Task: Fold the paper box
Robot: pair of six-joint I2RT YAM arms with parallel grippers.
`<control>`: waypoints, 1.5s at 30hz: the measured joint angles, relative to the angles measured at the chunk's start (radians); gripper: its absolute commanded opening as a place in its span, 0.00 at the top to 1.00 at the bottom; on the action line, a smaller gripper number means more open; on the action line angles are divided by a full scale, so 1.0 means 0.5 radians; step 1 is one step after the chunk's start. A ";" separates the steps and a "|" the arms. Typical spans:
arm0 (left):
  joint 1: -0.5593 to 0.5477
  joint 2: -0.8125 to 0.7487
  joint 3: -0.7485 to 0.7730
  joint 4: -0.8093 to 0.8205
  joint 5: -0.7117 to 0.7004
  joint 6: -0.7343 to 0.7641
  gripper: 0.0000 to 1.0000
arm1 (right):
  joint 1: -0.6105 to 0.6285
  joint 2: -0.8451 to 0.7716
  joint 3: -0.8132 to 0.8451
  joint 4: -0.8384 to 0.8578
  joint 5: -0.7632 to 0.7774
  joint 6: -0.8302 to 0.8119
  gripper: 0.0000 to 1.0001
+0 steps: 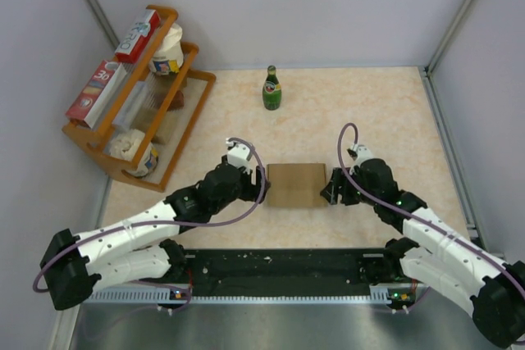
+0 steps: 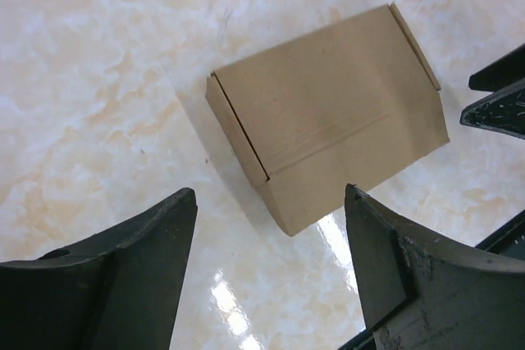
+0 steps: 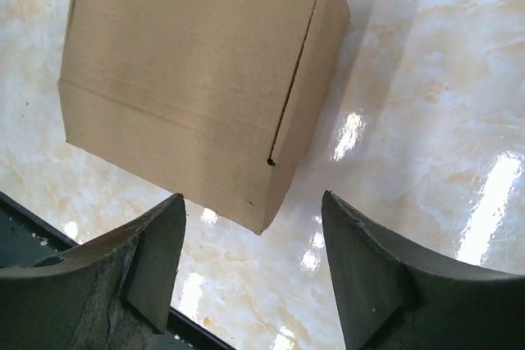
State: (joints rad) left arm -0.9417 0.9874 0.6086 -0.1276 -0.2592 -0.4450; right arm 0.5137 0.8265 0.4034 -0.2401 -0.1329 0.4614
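Fingers (image 2: 123,284) of left gripper (image 1: 262,185) and right gripper (image 1: 330,190) both spread wide, nothing held; box (image 1: 295,184) sits on table (image 1: 394,120) betw. them, long axis running left–right, one short end facing each gripper, both approx. equally near.

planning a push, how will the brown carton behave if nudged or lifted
The paper box is probably light: thin cardboard, apparently hollow. Lying low and flat, it should slide on the glossy table rather than tip. A hard squeeze might dent its walls.
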 measured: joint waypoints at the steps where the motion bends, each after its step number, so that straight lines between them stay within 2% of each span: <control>1: 0.001 -0.019 0.014 0.005 -0.029 0.031 0.24 | 0.000 -0.003 0.021 -0.011 0.002 -0.007 0.37; 4: 0.027 -0.004 0.069 0.017 -0.065 0.123 0.29 | 0.000 -0.005 0.073 -0.023 -0.003 -0.031 0.42; 8: 0.139 0.175 0.213 0.135 -0.026 0.233 0.43 | 0.000 -0.006 0.119 -0.014 -0.047 -0.060 0.51; 14: 0.359 0.609 0.420 0.404 0.302 0.284 0.81 | 0.000 -0.013 0.124 0.055 -0.244 -0.068 0.64; 18: 0.410 0.974 0.646 0.476 0.568 0.329 0.99 | 0.000 0.033 0.123 0.182 -0.389 -0.047 0.73; 25: 0.420 1.408 0.945 0.538 0.841 0.357 1.00 | 0.001 0.134 0.039 0.298 -0.472 0.014 0.85; 32: 0.462 1.724 1.211 0.517 0.929 0.373 1.00 | 0.033 0.268 0.014 0.351 -0.594 0.035 0.89; 45: 0.542 1.910 1.259 0.370 0.857 0.346 1.00 | 0.138 0.459 0.015 0.505 -0.610 0.027 0.95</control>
State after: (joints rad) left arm -0.6708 1.9423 1.2381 0.0574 0.1692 -0.2718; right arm 0.5827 1.0557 0.4110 0.0124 -0.4377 0.4747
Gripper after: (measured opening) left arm 0.009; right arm 0.059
